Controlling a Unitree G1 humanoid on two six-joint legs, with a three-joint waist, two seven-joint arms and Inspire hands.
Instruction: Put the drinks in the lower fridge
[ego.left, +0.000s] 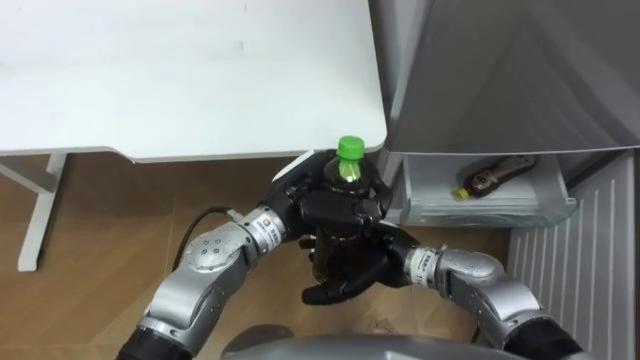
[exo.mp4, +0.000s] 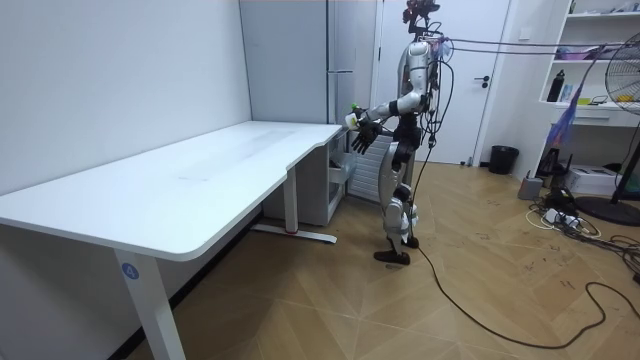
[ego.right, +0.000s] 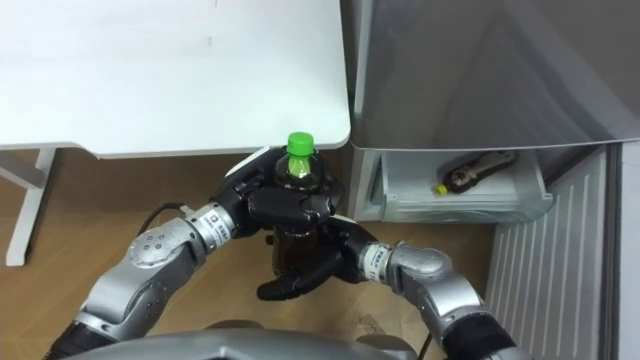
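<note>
I hold a dark drink bottle with a green cap (ego.left: 348, 152) (ego.right: 298, 146) upright in front of me. My left hand (ego.left: 337, 203) (ego.right: 285, 205) is curled round its upper body. My right hand (ego.left: 352, 279) (ego.right: 305, 273) lies under and against its lower part with straight fingers. To the right the lower fridge drawer (ego.left: 432, 189) (ego.right: 400, 186) stands pulled out, with one dark bottle with a yellow cap (ego.left: 495, 177) (ego.right: 470, 172) lying in it. In the room view I stand at the fridge (exo.mp4: 330, 70) by the table's corner, both hands (exo.mp4: 362, 130) raised in front.
A white table (ego.left: 190, 70) (exo.mp4: 200, 170) fills the left, its rounded corner just beyond the bottle. The grey fridge body (ego.left: 510, 70) rises on the right. A ribbed white panel (ego.left: 600, 250) stands right of the drawer. Wooden floor lies below.
</note>
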